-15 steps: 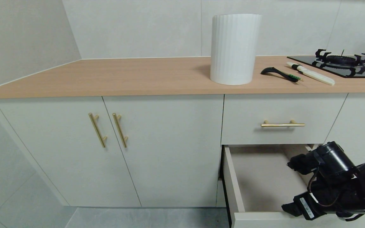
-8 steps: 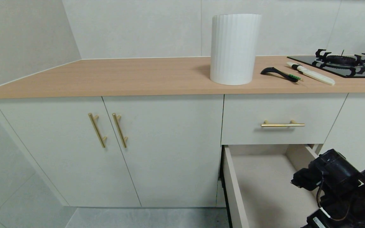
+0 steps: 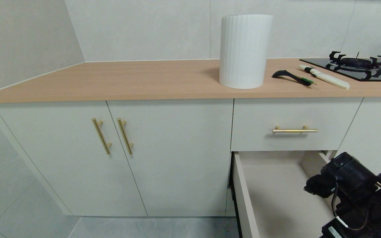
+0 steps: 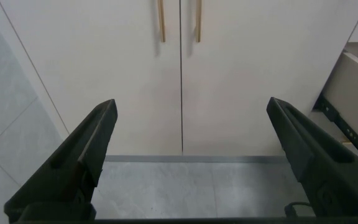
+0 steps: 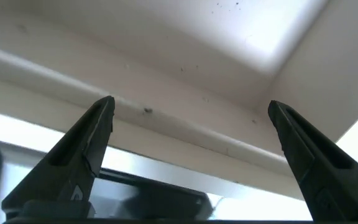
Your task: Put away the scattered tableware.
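The drawer stands open to receive the spoon and knife lying on the counter by the hob; the right gripper, at the drawer, and the left gripper both gape wide, empty.

— What sort of room am I steering in?
— A kitchen, I reckon: I see a gas hob set in a wooden countertop, a knife beside it, handled cabinet doors below.
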